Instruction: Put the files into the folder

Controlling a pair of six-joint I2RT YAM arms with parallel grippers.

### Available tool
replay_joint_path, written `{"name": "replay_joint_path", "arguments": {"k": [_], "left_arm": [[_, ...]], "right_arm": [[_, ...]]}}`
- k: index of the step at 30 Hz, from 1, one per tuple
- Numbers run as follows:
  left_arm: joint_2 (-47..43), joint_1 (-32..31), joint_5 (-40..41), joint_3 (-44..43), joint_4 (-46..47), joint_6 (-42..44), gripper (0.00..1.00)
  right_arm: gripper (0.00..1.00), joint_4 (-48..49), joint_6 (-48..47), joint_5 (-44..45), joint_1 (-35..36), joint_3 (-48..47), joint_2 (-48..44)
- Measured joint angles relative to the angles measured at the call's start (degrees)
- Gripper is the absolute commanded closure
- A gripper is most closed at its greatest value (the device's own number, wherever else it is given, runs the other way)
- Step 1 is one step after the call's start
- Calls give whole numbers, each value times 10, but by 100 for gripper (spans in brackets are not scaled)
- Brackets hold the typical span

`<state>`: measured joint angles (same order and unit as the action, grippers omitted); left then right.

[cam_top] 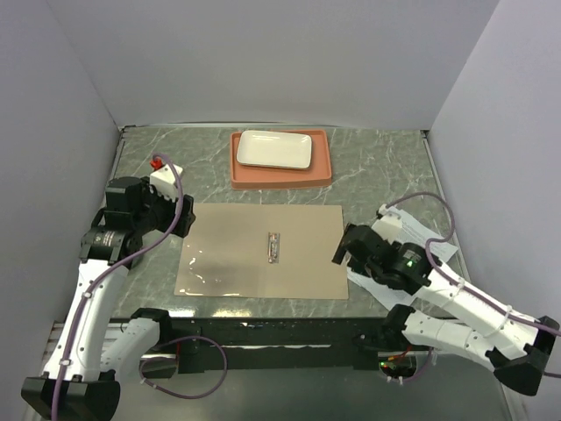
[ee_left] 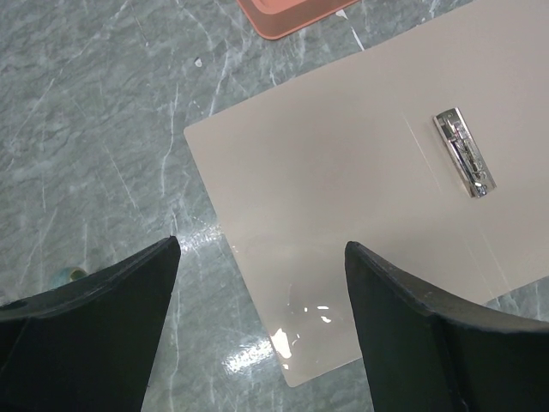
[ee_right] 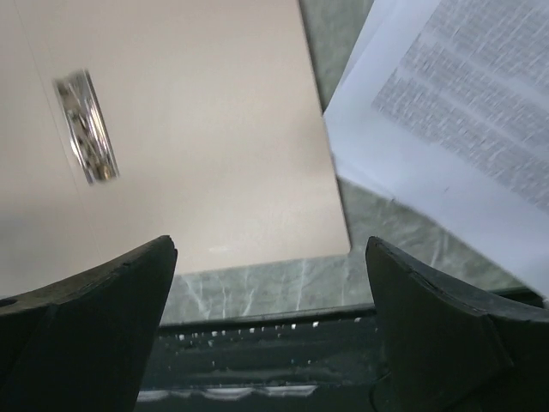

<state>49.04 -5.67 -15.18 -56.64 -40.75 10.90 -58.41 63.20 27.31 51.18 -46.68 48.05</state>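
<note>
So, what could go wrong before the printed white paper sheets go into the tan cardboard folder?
The two printed white paper sheets overlap and lie flat, so the open right gripper may lift only one. They lie near the front edge of the green marble table; a push could slide them off.

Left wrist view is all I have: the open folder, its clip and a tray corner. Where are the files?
Observer: The files lie flat just right of the folder, not in it yet.
Operator: Is the right gripper holding them?
Observer: No. The right gripper is open and empty, over the folder's near right corner.
Operator: Anything in the tray?
Observer: A white plate sits in it.
</note>
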Motion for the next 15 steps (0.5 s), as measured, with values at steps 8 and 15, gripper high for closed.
{"name": "replay_joint_path", "arguments": {"k": [8, 15], "left_arm": [[-5, 0, 0, 5, 6, 4, 15], [-19, 0, 0, 5, 5, 9, 14]], "right_arm": [[1, 22, -121, -3, -168, -30, 133], [3, 65, -174, -17, -181, -82, 294]]}}
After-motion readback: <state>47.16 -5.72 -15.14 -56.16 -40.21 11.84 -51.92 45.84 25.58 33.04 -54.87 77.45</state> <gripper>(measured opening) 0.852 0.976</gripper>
